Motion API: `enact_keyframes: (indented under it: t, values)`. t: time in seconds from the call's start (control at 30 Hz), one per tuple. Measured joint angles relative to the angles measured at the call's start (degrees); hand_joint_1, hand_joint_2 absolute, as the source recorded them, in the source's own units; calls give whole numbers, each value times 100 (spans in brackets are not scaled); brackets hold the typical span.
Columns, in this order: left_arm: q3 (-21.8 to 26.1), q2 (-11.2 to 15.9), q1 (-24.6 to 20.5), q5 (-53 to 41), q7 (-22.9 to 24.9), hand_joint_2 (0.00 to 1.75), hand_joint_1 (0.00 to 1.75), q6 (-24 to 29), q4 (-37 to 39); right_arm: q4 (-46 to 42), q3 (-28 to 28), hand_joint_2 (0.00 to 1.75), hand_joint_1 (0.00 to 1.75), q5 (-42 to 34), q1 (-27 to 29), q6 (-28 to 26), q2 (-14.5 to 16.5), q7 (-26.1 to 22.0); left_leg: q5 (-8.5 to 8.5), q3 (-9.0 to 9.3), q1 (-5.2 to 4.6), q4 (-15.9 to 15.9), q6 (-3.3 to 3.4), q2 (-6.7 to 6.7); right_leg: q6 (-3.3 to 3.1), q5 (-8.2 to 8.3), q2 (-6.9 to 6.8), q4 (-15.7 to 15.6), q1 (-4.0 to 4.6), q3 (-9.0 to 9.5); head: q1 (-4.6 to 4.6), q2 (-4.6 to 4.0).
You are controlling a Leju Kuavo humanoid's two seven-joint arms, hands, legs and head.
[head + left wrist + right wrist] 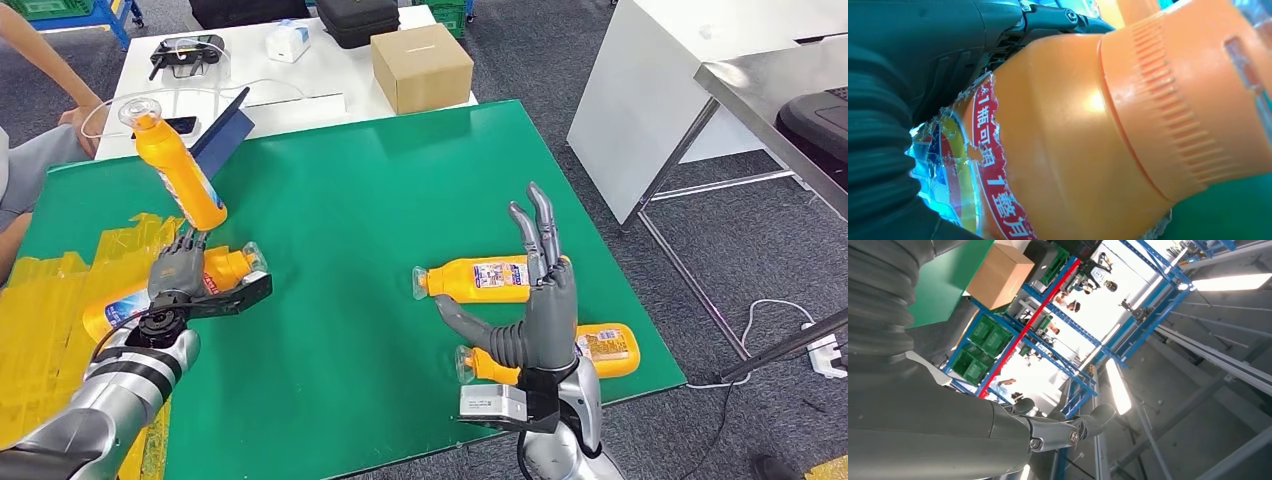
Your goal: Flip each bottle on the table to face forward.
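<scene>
My left hand [178, 268] is raised at the table's left and is open, with an orange bottle [182, 172] beyond it. That bottle stands upright on the table, with its clear cap up. A second orange bottle [228, 268] lies on the table under that hand. In the left wrist view an orange bottle [1088, 140] with a torn label lies against my dark fingers [948, 40]; which bottle it is I cannot tell. My right hand [535, 300] is open, fingers pointing up, above two more lying bottles [480, 278] [605, 348]. Its fingers [1058, 432] hold nothing.
The green table [370, 200] has yellow tape [50, 300] on its left. Behind it a white table carries a cardboard box [422, 65] and a blue tablet [222, 128]. A person [25, 160] sits at the far left. A steel table [770, 80] stands at the right.
</scene>
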Motion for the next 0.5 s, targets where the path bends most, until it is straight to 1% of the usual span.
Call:
enact_keyframes:
  t: [0.1, 0.23, 0.3, 0.43, 0.5]
  values:
    - [110, -49, 146, 21, -82, 175, 0, 578, -83, 24, 0, 175, 0, 5, 0, 19, 27, 21, 1, 0, 0, 0, 0, -1, 0, 0, -1, 0, 0, 0, 0, 0]
    - [373, -158, 559, 174, -487, 175, 0, 1671, -608, 56, 1, 175, 0, 26, 7, 11, 38, 30, 1, -1, 0, 0, 1, -9, -1, -2, -10, -1, -1, 0, 0, 0]
    - [489, -226, 751, 209, -593, 175, 0, 1874, -909, 68, 2, 175, 0, 33, 10, 3, 39, 30, 1, -3, -1, 0, 1, -11, -1, -2, -13, -1, -3, 1, 1, 0]
    - [627, -309, 992, 222, -682, 175, 0, 1981, -1309, 86, 5, 175, 0, 34, 15, -3, 39, 30, -1, -3, -2, 1, 2, -9, 0, -1, -12, -2, -4, 0, 1, 0]
    - [725, -357, 1153, 207, -849, 175, 0, 2180, -1588, 92, 9, 175, 0, 34, 22, -14, 39, 30, -1, -3, -2, 1, 2, -8, 0, -1, -12, -2, -2, -1, 0, 0]
